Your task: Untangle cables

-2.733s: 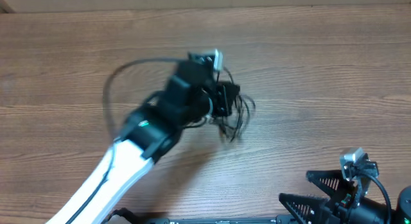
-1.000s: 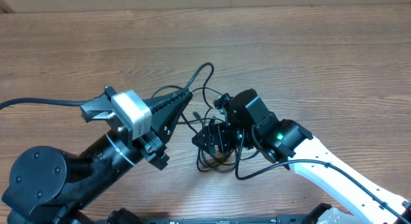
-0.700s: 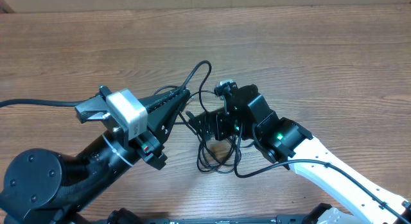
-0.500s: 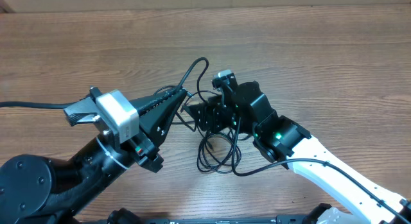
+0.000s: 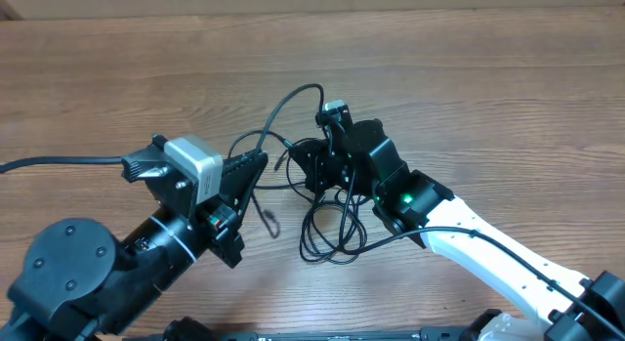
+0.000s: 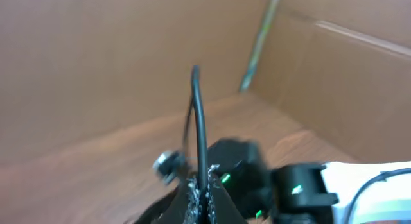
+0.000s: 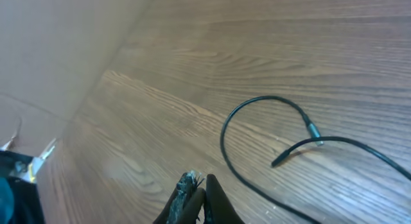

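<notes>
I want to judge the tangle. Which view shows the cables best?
Overhead: the cables show nearly whole, looped between the left gripper and right gripper. Left wrist shows one strand pinched in its shut fingers; right wrist, only a loop and plug ends.

Bare table [image 5: 508, 97] far and right; mid-table, looped cables [image 5: 328, 230] between left arm [image 5: 107, 282] and right arm [image 5: 488, 258].
</notes>
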Action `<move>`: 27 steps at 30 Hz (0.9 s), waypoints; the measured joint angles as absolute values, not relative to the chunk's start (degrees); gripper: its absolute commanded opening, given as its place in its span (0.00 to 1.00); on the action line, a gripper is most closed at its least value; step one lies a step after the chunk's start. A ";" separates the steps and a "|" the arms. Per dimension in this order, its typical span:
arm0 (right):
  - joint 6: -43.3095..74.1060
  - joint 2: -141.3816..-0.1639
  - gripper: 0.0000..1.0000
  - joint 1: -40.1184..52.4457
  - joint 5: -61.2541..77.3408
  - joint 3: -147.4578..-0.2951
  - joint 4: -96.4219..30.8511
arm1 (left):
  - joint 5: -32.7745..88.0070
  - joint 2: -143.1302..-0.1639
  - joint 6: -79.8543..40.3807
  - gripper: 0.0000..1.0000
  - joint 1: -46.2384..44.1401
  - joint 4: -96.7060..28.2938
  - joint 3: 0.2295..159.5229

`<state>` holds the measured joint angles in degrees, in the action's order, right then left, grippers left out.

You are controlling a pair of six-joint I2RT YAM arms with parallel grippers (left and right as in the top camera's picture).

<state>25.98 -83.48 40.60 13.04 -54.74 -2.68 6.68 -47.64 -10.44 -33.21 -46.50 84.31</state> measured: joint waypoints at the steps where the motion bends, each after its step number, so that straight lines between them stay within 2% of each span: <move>1: 26.20 -83.09 0.04 40.60 13.54 -54.74 -2.66 | 5.43 -47.66 -10.85 0.04 -33.21 -47.88 84.33; 7: 26.83 -77.19 0.04 40.60 16.60 -54.74 -6.42 | -1.34 -49.69 -14.85 0.04 -33.21 -51.81 84.36; 17: 26.70 -68.18 0.04 40.60 14.98 -54.72 -24.21 | -7.86 -59.20 -23.62 0.04 -33.21 -52.77 84.38; 27: 25.65 -53.65 0.04 40.60 18.63 -54.72 -27.70 | -11.18 -65.14 -32.47 0.04 -33.21 -52.75 84.38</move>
<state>25.65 -53.65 40.60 18.63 -54.72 -27.70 -11.18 -65.14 -32.47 -33.21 -52.75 84.38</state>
